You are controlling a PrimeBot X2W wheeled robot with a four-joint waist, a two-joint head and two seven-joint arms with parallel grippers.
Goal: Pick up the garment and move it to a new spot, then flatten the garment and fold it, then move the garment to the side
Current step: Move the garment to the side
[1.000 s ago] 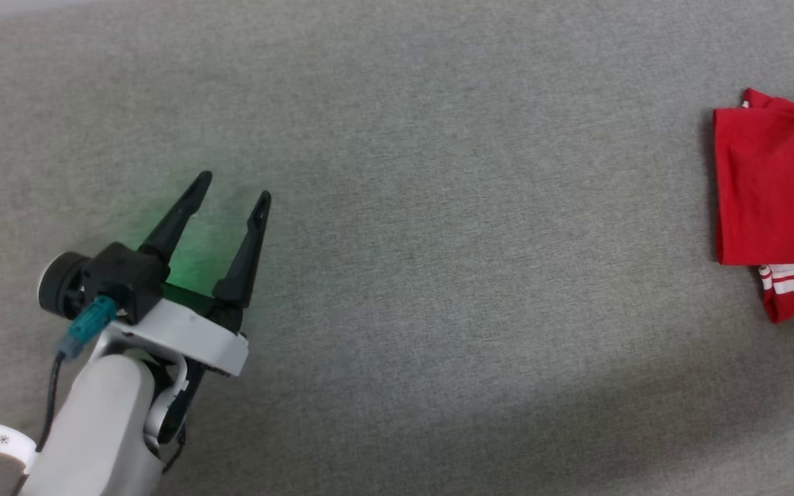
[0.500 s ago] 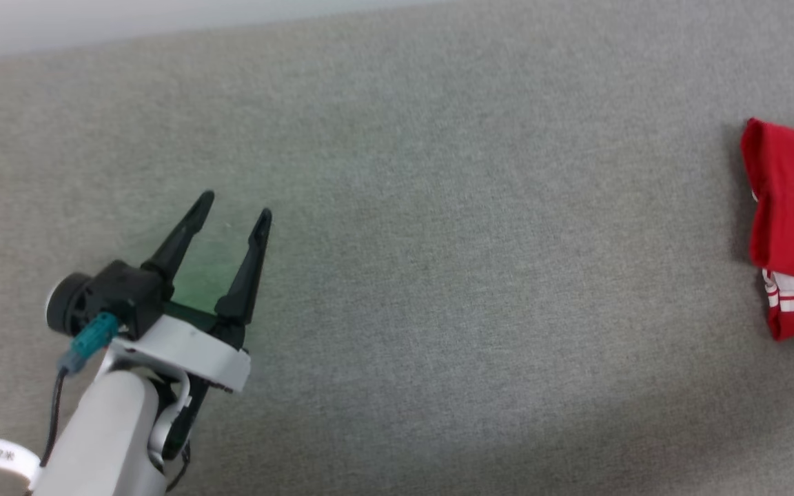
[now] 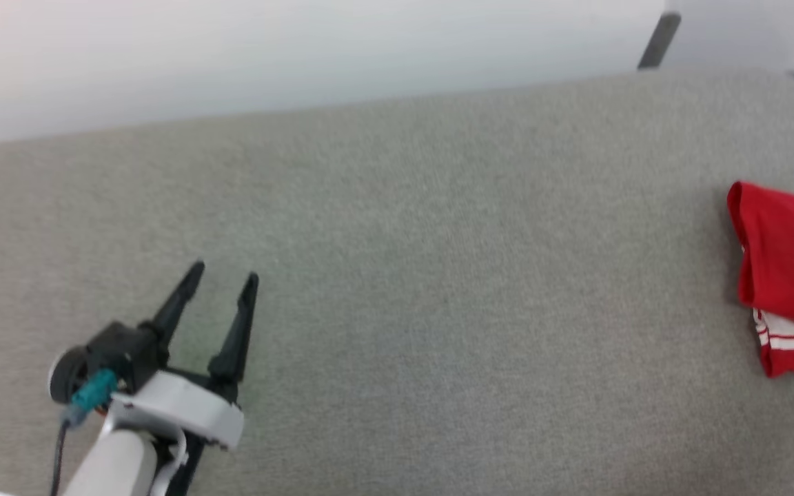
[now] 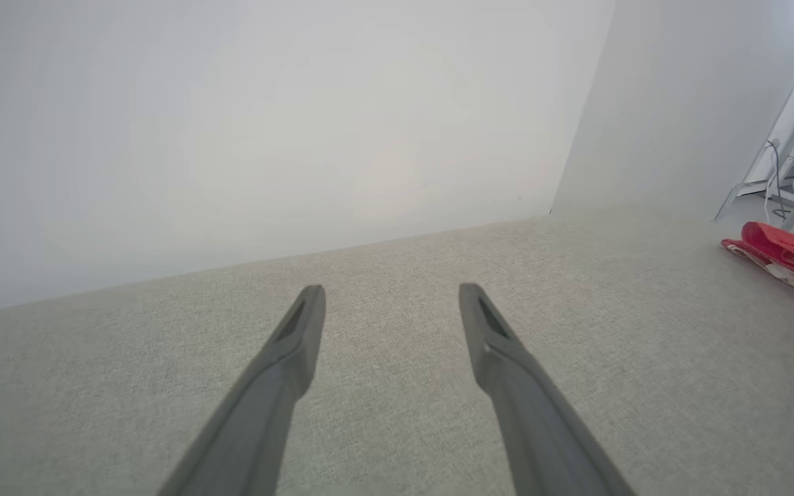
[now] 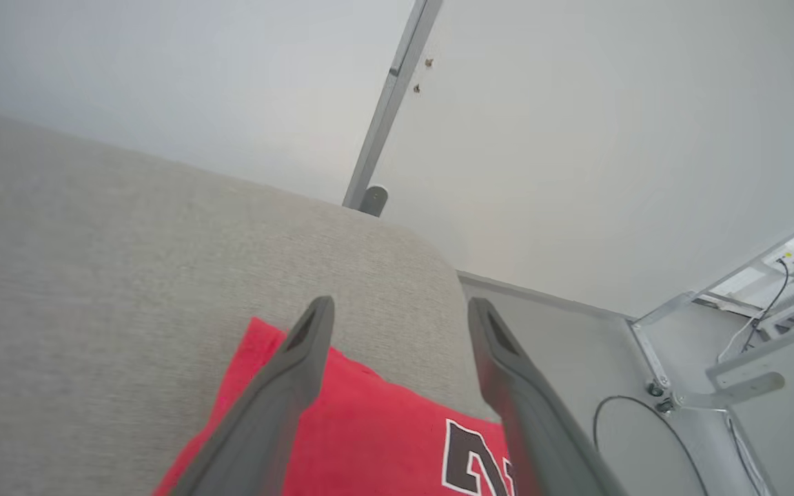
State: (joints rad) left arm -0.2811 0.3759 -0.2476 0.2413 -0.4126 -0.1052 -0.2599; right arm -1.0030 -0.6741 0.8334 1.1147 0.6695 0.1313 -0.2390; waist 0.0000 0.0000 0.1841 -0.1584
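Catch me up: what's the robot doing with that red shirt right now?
The red jersey lies folded at the right end of the grey padded surface, and nothing grips it. The right gripper is above the jersey's edge with its jaws open and nothing between them. The left gripper is also open, over bare fabric far to the left. The fold and the move to the side look done.

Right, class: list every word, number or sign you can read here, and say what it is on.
"2": black, white-edged numeral on the red garment, cut off by the picture's bottom edge.
Next character beside it: hidden behind the right gripper's finger, unreadable.
Nothing else legible.
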